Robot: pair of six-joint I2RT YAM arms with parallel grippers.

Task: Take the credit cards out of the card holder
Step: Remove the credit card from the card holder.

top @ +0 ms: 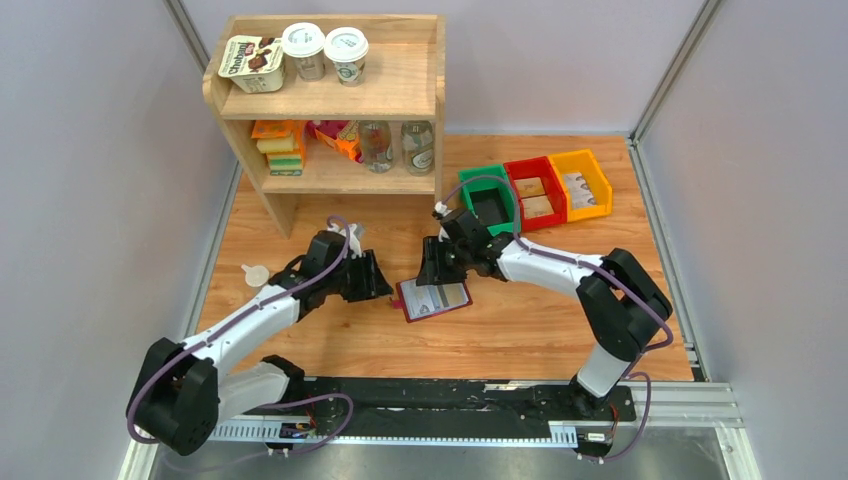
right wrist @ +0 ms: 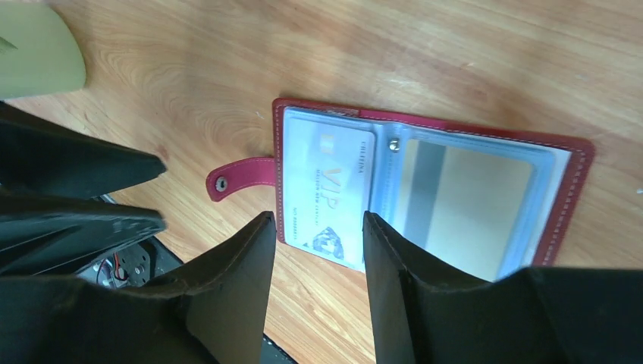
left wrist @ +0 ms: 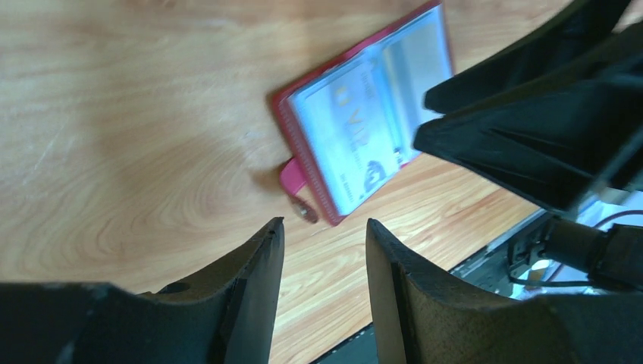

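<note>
The maroon card holder (top: 433,298) lies open and flat on the wooden table, its closing tab (right wrist: 235,178) pointing toward the left arm. It also shows in the left wrist view (left wrist: 364,129). A pale card marked VIP (right wrist: 334,189) sits in one clear sleeve. A greyish-tan card (right wrist: 470,205) sits in the other sleeve. My right gripper (right wrist: 317,220) is open and empty, just above the VIP card's side of the holder. My left gripper (left wrist: 324,227) is open and empty, a short way from the tab.
A wooden shelf (top: 330,100) with cups and packets stands at the back left. Green (top: 490,200), red (top: 535,190) and yellow (top: 582,182) bins sit at the back right. A small white object (top: 256,273) lies left of the left arm. A black rail (top: 450,395) runs along the near edge.
</note>
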